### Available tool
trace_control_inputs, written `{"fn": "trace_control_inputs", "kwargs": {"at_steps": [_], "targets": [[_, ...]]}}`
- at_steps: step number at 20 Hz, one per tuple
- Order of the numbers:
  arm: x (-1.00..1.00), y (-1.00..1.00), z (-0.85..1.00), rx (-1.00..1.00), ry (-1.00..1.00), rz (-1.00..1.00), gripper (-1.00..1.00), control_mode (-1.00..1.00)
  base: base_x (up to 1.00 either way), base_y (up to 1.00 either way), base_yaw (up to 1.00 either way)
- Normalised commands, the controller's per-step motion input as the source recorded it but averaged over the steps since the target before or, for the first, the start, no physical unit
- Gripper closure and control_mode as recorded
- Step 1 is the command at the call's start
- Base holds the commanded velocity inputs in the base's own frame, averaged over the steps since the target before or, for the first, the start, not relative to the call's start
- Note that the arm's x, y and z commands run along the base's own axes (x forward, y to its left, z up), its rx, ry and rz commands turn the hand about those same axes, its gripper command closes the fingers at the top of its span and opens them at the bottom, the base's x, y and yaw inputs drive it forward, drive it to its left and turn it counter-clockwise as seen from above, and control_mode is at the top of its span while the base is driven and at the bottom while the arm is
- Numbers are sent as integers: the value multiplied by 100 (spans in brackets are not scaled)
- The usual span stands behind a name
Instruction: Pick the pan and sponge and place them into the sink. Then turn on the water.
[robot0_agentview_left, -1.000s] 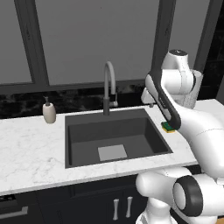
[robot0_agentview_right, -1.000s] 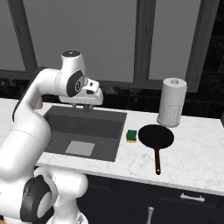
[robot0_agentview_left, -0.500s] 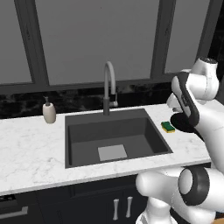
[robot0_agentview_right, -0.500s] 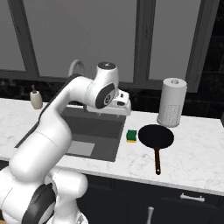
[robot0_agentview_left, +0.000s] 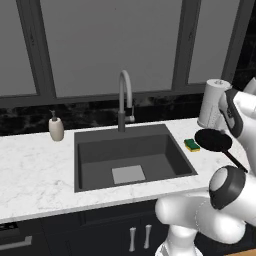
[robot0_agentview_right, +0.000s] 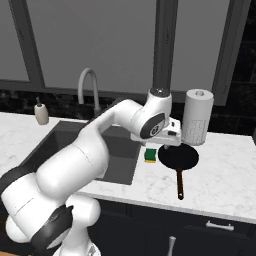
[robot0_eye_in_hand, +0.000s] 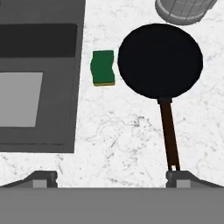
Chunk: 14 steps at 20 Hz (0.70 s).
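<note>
The black pan (robot0_eye_in_hand: 159, 61) lies on the marble counter right of the sink, its thin brown handle (robot0_eye_in_hand: 169, 135) pointing toward the counter's front edge. It also shows as the pan (robot0_agentview_right: 178, 157) and the pan (robot0_agentview_left: 213, 140). The green-topped sponge (robot0_eye_in_hand: 103, 68) rests between pan and sink, close to the pan's rim; I see the sponge (robot0_agentview_right: 150, 155) and the sponge (robot0_agentview_left: 191, 145) too. My gripper (robot0_eye_in_hand: 111, 179) hovers open above the counter in front of both, nothing between its fingers; one fingertip (robot0_eye_in_hand: 179, 177) sits by the handle's end. The gripper (robot0_agentview_right: 169, 144) hangs over the counter in front of the pan. The sink (robot0_agentview_left: 100, 155) holds nothing. No water runs.
A tall arched grey faucet (robot0_agentview_left: 125, 100) stands behind the sink, with a beige soap dispenser (robot0_agentview_left: 56, 129) on the counter to its left. A paper towel roll (robot0_agentview_right: 197, 116) stands upright just behind the pan. Dark cabinets with handles run below the counter.
The arm has swung right, from over the sink to in front of the pan and sponge. Pan and sponge have not moved.
</note>
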Motion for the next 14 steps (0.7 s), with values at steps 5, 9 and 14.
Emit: {"fn": "trace_control_inputs", "kwargs": {"at_steps": [5,9,14], "targets": [[30,-63,-52,-2,4,-5,-100,-100,0,0,0],[19,-13,-40,0,9,0,-100,-100,0,0,0],[13,-3,-29,0,5,0,-100,-100,0,0,0]]}}
